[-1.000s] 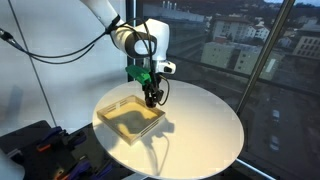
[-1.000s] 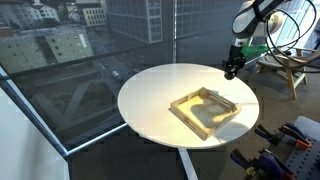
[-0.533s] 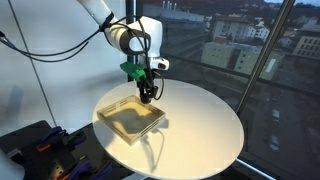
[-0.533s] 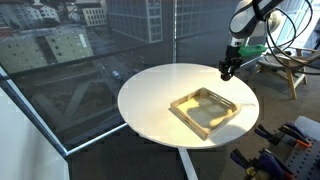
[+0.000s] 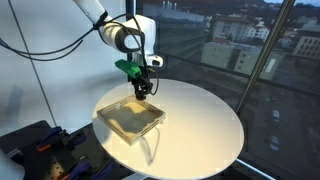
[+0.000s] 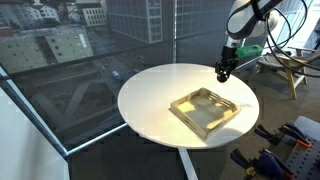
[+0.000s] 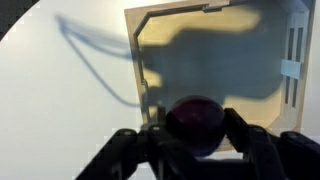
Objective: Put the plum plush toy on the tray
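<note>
Mid-carry, by the look of it, with placing not yet done. Clenched on the tiny round dark reddish-purple plum plush toy: pinched from 2 sides by the black Robotiq gripper, squeezed across its middle, presumably so that so soft and round a ball cannot roll free. Just a small dark shape at the fingertips in both exterior views.

Held well clear of the round white table, pointing straight down, near 1 corner of the shallow square yellowish-tan tray with low light wood rims. Hard to say from the exterior views whether the gripper hangs over that corner or just beside it. In the wrist view, a look past the toy onto the pale floor of the tray, crossed by the arm's dark shadow.

Kept high probably to clear the rim on the way in. Next, most likely: move over the tray's middle, come down close, then let go. Releasing from this height or this near the edge would risk a bounce or roll over the low rim.
</note>
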Action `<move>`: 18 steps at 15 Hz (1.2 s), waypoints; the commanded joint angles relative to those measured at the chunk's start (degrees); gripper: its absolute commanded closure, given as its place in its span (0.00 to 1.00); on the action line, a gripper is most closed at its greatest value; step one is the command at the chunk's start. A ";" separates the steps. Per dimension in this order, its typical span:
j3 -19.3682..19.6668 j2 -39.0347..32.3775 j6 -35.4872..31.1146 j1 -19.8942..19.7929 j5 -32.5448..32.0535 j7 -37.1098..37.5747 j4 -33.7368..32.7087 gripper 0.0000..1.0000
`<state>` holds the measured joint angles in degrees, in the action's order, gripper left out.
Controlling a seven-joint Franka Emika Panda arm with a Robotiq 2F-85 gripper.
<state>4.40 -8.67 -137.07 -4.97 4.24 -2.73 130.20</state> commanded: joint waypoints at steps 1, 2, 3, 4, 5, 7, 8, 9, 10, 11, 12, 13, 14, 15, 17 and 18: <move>-0.61 2.56 0.93 0.66 -1.40 -0.46 1.68 0.66; -0.79 2.76 0.94 0.92 -1.53 -0.46 1.85 0.66; -0.98 2.92 0.91 1.17 -1.63 -0.43 1.99 0.66; -1.15 3.11 0.89 1.42 -1.79 -0.28 2.10 0.66; -1.36 3.37 0.79 1.68 -1.93 -0.10 2.26 0.66; -1.71 3.84 0.66 2.19 -2.62 0.48 2.46 0.66; -1.82 4.00 0.72 2.51 -3.22 0.91 2.44 0.66; -1.92 4.07 0.79 2.75 -3.75 1.20 2.35 0.66; -2.04 4.11 0.91 2.96 -4.11 1.34 2.20 0.66; -2.15 4.19 1.00 3.19 -4.43 1.56 2.04 0.66; -2.28 4.27 1.08 3.37 -4.54 1.69 1.89 0.66; -2.42 4.35 1.22 3.57 -4.66 1.86 1.69 0.66; -2.55 4.46 1.26 3.76 -4.82 2.04 1.61 0.66; -2.67 4.56 1.15 3.99 -5.10 2.36 1.57 0.66; -2.90 4.74 1.07 4.27 -5.36 2.66 1.53 0.66; -3.01 4.82 1.08 4.38 -5.32 2.71 1.51 0.66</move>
<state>1.73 -5.44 -137.07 -0.96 0.38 -2.09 131.59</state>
